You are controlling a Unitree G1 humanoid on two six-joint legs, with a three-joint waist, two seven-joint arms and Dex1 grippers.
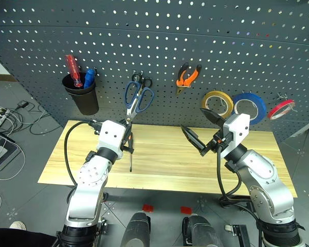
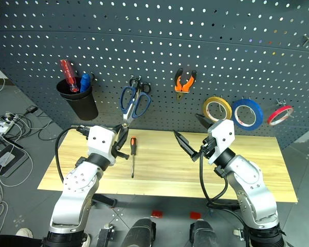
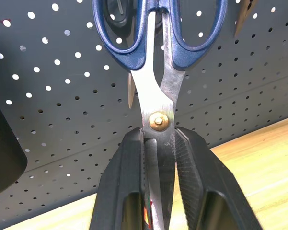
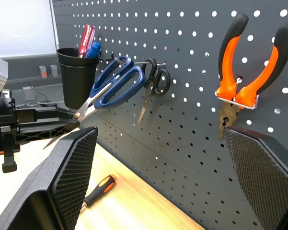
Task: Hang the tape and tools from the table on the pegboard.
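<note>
The blue-handled scissors (image 3: 158, 57) hang by their handles on the pegboard (image 1: 195, 41), blades down. The left gripper (image 3: 158, 158) reaches level, its fingers parting slightly around the blades. The right gripper (image 1: 200, 131), beside the pegboard, is released.

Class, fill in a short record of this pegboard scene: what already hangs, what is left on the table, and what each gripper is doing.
On pegboard: pliers, yellow tape, blue tape, red tape, black scissors
Blue scissors: handles on a hook, blades between the left gripper's fingers
On table: screwdriver
Right gripper: open, holding nothing
Cup: holds red and blue handles
</note>
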